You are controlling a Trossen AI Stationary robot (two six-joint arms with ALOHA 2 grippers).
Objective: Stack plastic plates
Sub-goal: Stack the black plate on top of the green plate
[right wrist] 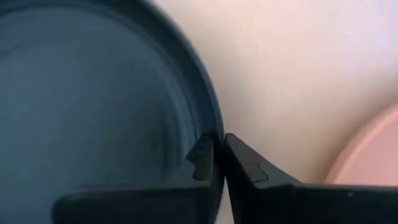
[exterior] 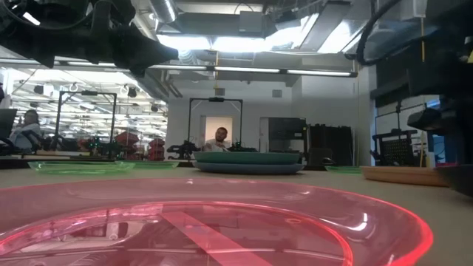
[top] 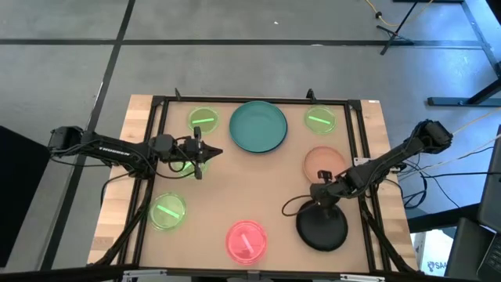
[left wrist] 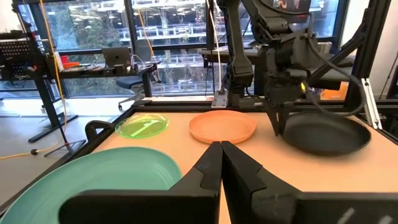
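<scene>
A teal plate (top: 258, 127) lies on a blue plate (exterior: 247, 168) at the far middle. Neon-green plates lie at the far left (top: 203, 120), the far right (top: 320, 120), the near left (top: 167, 211) and below my left arm (top: 186, 166). A pink plate (top: 246, 240) lies at the near edge. A peach plate (top: 325, 163) lies at the right. My right gripper (top: 322, 197) is shut on the black plate (top: 322, 229) just in front of the peach one. My left gripper (left wrist: 221, 149) is shut and empty, left of the teal plate. My right gripper pinches the black plate's far rim (right wrist: 214, 127) between its two fingers, one finger inside the plate and one outside. The fingers come from above, slanting down. Whether the plate's near edge rests on the table does not show.
A black frame (top: 156, 117) runs round the work area. Bare tabletop (top: 243, 184) lies in the middle between the plates. Beyond the table the room shows desks, stands and a person (exterior: 219, 138) far off.
</scene>
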